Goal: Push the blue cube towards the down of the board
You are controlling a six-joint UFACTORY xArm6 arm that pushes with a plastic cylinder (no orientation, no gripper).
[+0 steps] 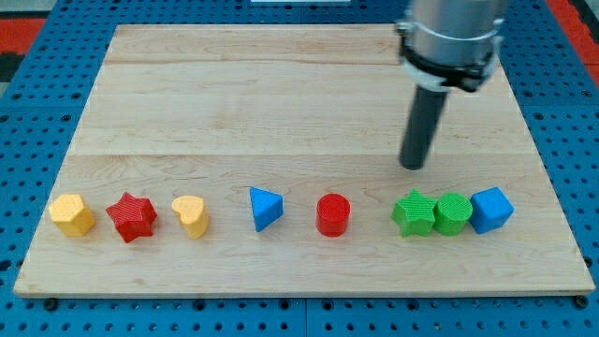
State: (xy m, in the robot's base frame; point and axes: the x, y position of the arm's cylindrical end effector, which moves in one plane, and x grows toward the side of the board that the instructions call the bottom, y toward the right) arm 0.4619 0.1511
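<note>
Nearest you, along the view's bottom part of the board (281,94), runs a row of eight blocks. From the view's left: a yellow block (72,214), a red star (131,217), a yellow heart (191,216), a blue triangle (265,208), a red cylinder (332,214), a green star (413,213), a green cylinder (452,213) and, last on the view's right, the blue cube (491,209). That cube is your target. It sits touching the green cylinder, which in turn touches the green star, and it already lies close to the board's bottom edge.

Farther back, my tip (413,165) rests on the wood above the green star, up and to the left of the cube, touching no block. The tool is a plain rod, so it has nothing to spread or press together, and it pinches nothing.

To do this step well, you should first slide my tip toward the view's right, keeping it above the row, until it stands directly above the cube's middle. Only then bring it down the board. I judge that a centred contact matters: hit the cube off-centre and it may spin, or drag the green cylinder along. Push briefly, since little board remains below it, and the cube could slip off the edge.
</note>
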